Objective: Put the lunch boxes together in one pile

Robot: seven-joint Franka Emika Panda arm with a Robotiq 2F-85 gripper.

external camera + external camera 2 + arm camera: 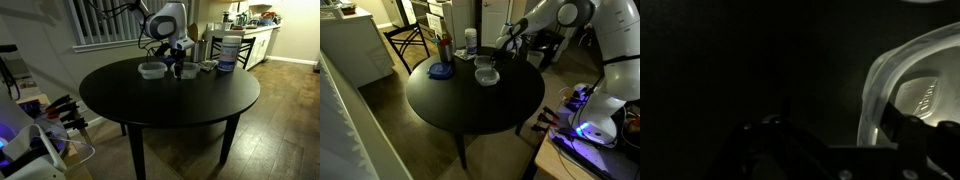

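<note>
One clear lunch box point(152, 69) sits on the round dark table point(170, 105), to the left of my gripper point(178, 66). A second lunch box point(208, 66) lies next to the white tub. In an exterior view two lunch boxes point(488, 76) point(485, 62) lie close together near the gripper point(503, 50). In the wrist view a clear lunch box point(902, 75) fills the right side. My gripper point(835, 128) is open, low over the table. Its right finger overlaps the box's rim and its left finger is outside the box. I cannot make out a third box in the exterior views.
A tall white tub with a white lid point(228, 50) stands at the table's far side, also visible in an exterior view point(471, 40). A flat blue dish point(440, 71) lies near the table's edge. A chair point(408, 40) stands behind the table.
</note>
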